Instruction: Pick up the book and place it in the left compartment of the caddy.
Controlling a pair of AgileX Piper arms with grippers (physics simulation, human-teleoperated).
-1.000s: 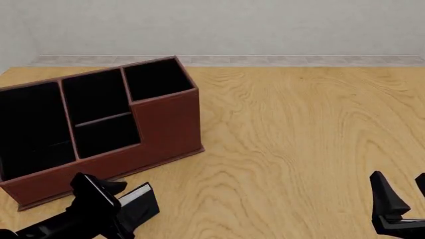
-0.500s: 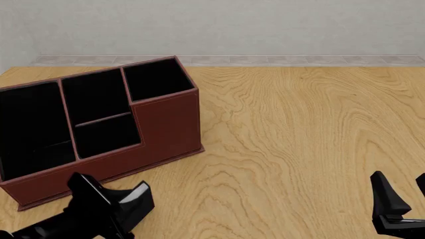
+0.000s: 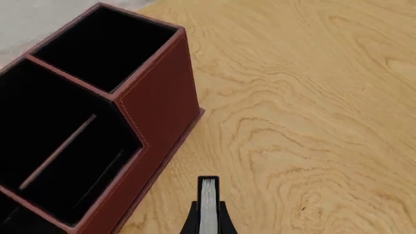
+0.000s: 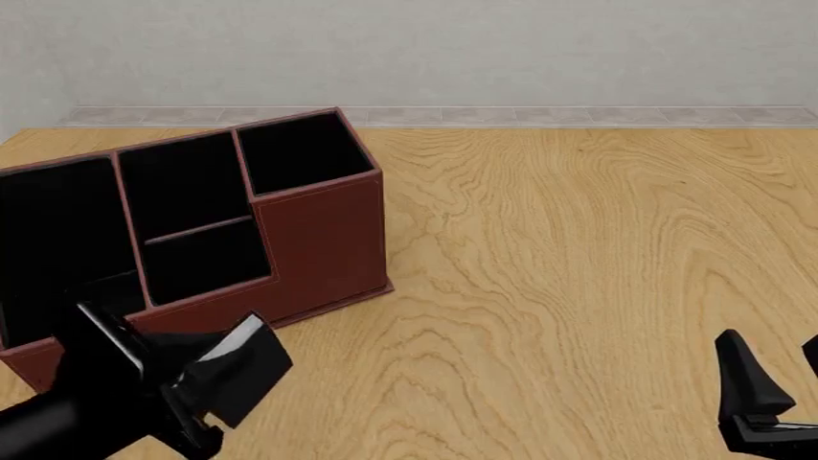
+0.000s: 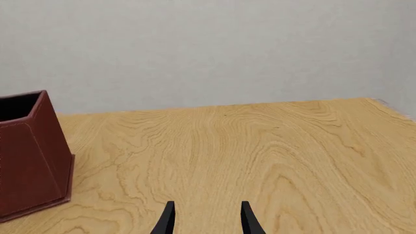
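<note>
The reddish-brown caddy (image 4: pixel 320 240) stands at the table's left; it also shows in the left wrist view (image 3: pixel 159 83) and the right wrist view (image 5: pixel 32 156). Its left compartment (image 4: pixel 57 244) is the wide black section at the far left. My left gripper (image 4: pixel 211 379) is shut on the small black book (image 4: pixel 243 369), held lifted in front of the caddy's low front wall. In the left wrist view the book's white page edges (image 3: pixel 207 207) stand upright between the jaws. My right gripper (image 4: pixel 773 388) is open and empty at the front right; it also shows in the right wrist view (image 5: pixel 206 219).
The caddy's shelf-split middle section (image 4: pixel 192 225) and small square end section (image 4: pixel 301 153) lie right of the left compartment. Bare wooden table (image 4: pixel 576 259) stretches to the right. A grey wall (image 4: pixel 447 48) runs along the far edge.
My left gripper has risen with the book and shifted left, lifting the book off the table. The right arm has not moved.
</note>
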